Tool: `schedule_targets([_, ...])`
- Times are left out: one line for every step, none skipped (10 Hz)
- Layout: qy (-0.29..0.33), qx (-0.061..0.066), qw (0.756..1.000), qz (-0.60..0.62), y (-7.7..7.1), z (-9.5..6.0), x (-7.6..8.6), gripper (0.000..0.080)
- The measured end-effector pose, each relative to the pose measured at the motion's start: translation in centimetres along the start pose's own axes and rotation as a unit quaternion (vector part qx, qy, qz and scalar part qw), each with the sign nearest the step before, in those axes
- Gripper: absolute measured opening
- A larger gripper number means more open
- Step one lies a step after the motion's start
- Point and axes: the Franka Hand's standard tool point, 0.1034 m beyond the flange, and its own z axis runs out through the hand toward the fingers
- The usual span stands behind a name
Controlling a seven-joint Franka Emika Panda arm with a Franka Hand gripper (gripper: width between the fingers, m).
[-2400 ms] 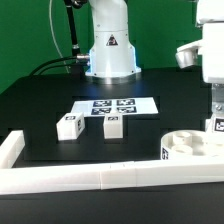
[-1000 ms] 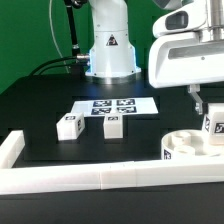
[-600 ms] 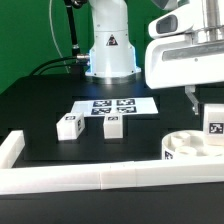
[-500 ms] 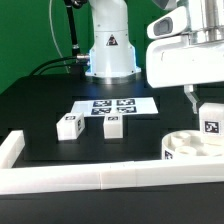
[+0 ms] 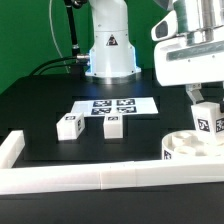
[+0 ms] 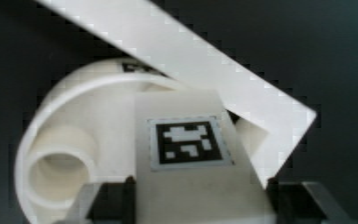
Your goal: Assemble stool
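The round white seat point(image 5: 190, 151) lies at the exterior view's lower right, against the white border rail point(image 5: 90, 178). My gripper point(image 5: 203, 103) is shut on a white tagged leg point(image 5: 206, 119) and holds it with its lower end on the seat. In the wrist view the leg point(image 6: 197, 150) fills the space between my dark fingers point(image 6: 108, 200), with the seat point(image 6: 78, 140) and one of its sockets behind it. Two more tagged legs point(image 5: 68, 126) point(image 5: 112, 125) stand on the black table left of centre.
The marker board point(image 5: 115, 105) lies flat in front of the robot base point(image 5: 108, 55). The border rail runs along the table's front edge and turns up at the exterior view's left point(image 5: 12, 146).
My gripper came in from the exterior view's right with the leg, moved left over the seat, then shifted slightly further left, the leg still held.
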Motion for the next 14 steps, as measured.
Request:
schedule_targets([-0.004, 0.002, 0.999, 0.042, -0.1, 0.0, 0.0, 0.0346])
schedule_targets([-0.010, 0.003, 0.993, 0.117, -0.1, 0.0, 0.0, 0.0346])
schedule_targets([-0.015, 0.004, 0.988, 0.152, -0.2, 0.0, -0.1, 0.0346])
schedule_targets([-0.017, 0.003, 0.985, 0.172, -0.2, 0.0, -0.1, 0.0346])
schedule_targets([-0.019, 0.004, 0.983, 0.185, -0.2, 0.0, -0.1, 0.0361])
schedule_targets([-0.019, 0.004, 0.984, 0.178, -0.2, 0.0, -0.2, 0.0361])
schedule_targets([-0.019, 0.005, 0.984, 0.175, -0.2, 0.0, -0.2, 0.0561])
schedule_targets([-0.019, 0.010, 0.989, 0.148, -0.5, -0.6, 0.1, 0.0561])
schedule_targets([-0.020, 0.019, 0.991, 0.131, -1.2, -1.8, 0.2, 0.0633])
schedule_targets([-0.020, 0.031, 0.993, 0.115, -1.9, -3.1, 0.3, 0.0645])
schedule_targets([-0.020, 0.036, 0.994, 0.103, -2.3, -3.7, 0.3, 0.0645])
schedule_targets([-0.020, 0.034, 0.994, 0.102, -2.1, -3.4, 0.3, 0.0648])
schedule_targets([-0.019, 0.033, 0.996, 0.082, -2.0, -3.3, 0.3, 0.0649])
schedule_targets([-0.017, 0.034, 0.998, 0.040, -2.0, -3.3, 0.3, 0.0649])
